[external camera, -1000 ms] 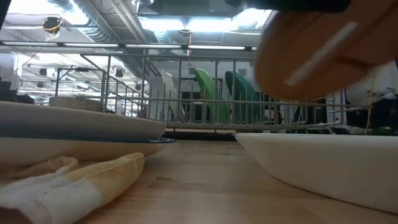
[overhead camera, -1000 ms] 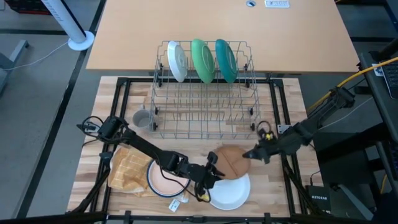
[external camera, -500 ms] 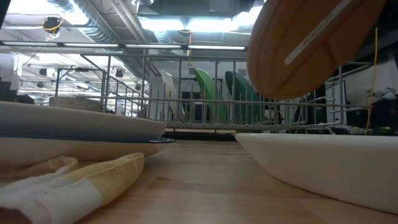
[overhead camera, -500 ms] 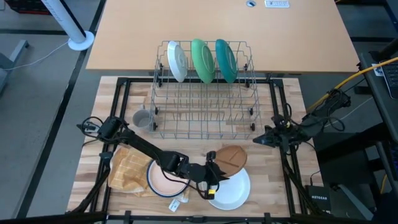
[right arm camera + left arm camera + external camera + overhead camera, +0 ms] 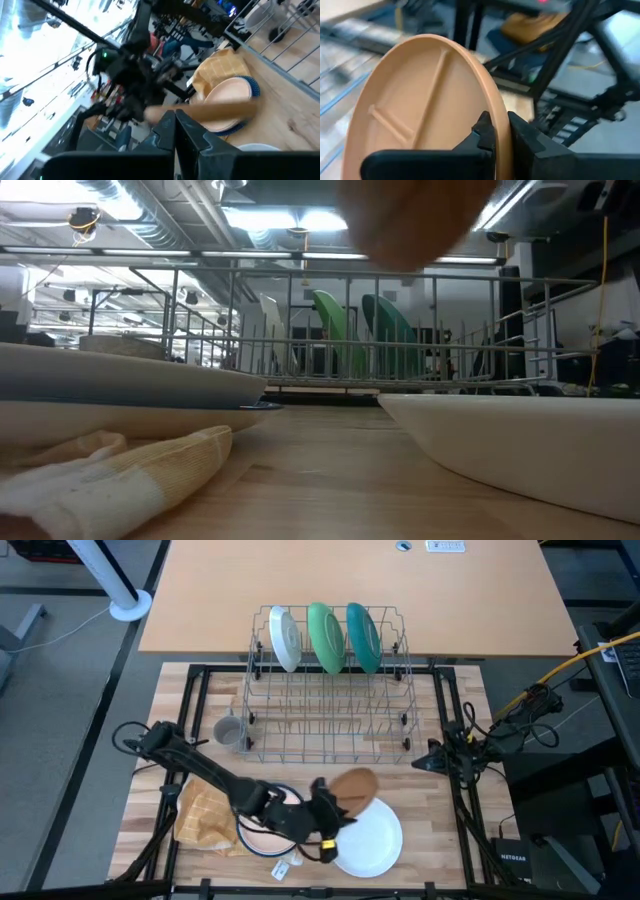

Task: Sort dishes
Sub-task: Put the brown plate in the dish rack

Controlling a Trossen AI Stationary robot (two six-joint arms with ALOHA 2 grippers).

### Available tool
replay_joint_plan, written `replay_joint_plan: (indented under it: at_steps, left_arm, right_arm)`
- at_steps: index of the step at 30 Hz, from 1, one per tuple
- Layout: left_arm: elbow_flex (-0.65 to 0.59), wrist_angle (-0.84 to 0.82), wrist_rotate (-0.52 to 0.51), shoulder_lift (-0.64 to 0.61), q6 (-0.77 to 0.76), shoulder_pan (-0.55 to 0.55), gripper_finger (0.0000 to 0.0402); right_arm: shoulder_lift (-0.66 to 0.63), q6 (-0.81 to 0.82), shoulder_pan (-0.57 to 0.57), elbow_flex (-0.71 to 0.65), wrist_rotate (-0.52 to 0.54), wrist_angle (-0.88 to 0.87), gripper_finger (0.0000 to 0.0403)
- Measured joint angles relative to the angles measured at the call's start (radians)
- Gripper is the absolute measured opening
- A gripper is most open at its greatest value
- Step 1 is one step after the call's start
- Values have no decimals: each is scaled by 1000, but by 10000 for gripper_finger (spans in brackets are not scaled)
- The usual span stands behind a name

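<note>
A brown divided plate [image 5: 353, 787] hangs tilted above the table's near middle, with my left gripper [image 5: 333, 808] shut on it. Just right of and below it a white plate [image 5: 368, 840] lies on the wood. A peach plate on a blue one [image 5: 262, 836] rests partly on the checked cloth [image 5: 203, 812]. White [image 5: 285, 638], green [image 5: 325, 637] and teal [image 5: 362, 637] plates stand on edge in the wire rack [image 5: 328, 700]. A grey mug [image 5: 230, 731] stands left of the rack. My right gripper [image 5: 420, 762] hovers shut at the table's right side, holding nothing. My left gripper pinches the brown plate's rim [image 5: 499, 107] between its two fingers, one finger [image 5: 482, 127] on the ridged top face and one on the underside. The fingers come from the table's left, nearly level. The plate is lifted clear and tipped up toward standing on edge.
The rack's front rows are bare wire, just beyond the raised plate. The black frame rails [image 5: 455, 790] run along the table's right and left sides. Bare wood lies between the rack and the white plate.
My left gripper has risen with the brown plate and rolled, so the plate has gone from nearly flat over the white plate to lifted higher and tipped toward its edge. My right gripper has drawn back from the plate toward the table's right edge.
</note>
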Motion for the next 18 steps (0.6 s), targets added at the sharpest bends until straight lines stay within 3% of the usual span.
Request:
replay_joint_plan:
  at_steps: [7,18]
  left_arm:
    - [1,-288,-143,-125,-195,-52,16]
    - [1,-313,-523,-281,-217,-37,16]
  right_arm:
    - [0,-23,0,0,-19,0,7]
    - [0,-41,0,0,-18,1,7]
